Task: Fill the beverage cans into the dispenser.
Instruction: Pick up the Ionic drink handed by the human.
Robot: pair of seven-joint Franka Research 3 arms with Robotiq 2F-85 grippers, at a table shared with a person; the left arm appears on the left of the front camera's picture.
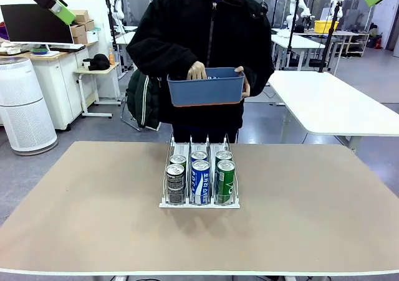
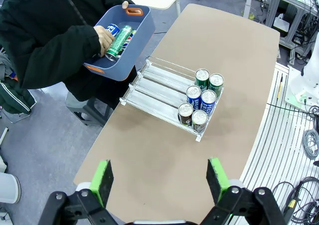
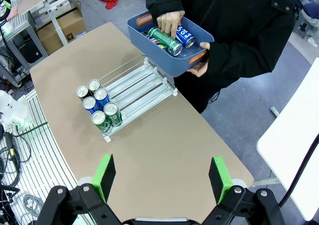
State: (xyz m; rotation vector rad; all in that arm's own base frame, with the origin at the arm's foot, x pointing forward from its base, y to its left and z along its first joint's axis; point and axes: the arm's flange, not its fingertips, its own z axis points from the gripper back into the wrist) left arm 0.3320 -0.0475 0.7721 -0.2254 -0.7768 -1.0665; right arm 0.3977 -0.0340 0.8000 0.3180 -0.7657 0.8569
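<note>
- The left claw (image 2: 159, 166) hung high over the worktop's (image 2: 164, 150) near edge, jaws wide and gripping nothing.
- The right claw (image 3: 161, 161) hung just as high on its own side, also wide and empty.
- The rack (image 1: 199, 204) stood in the middle of the worktop, its far end close to the far edge.
- Six cans (image 1: 200, 181) stood upright at the rack's near end, two to a lane: dark on the robot's left, blue and white in the middle, green and white on the right.
- Behind them, the far stretch of all three lanes lay bare.
- Beyond the far edge, a person held a blue bin (image 1: 206, 89) above the rack's far end. One hand (image 3: 170, 21) was inside it, its fingers at a blue can that lay beside a green one.
- The step in hand looked like fetching the next can out of the bin, so the filling seemed partly done.
- The next move probably called for that can to be stood upright in the open far end of a lane, most fittingly the blue one.
- If a claw were to take it, it would have to come down and reach across to the far edge first.
</note>
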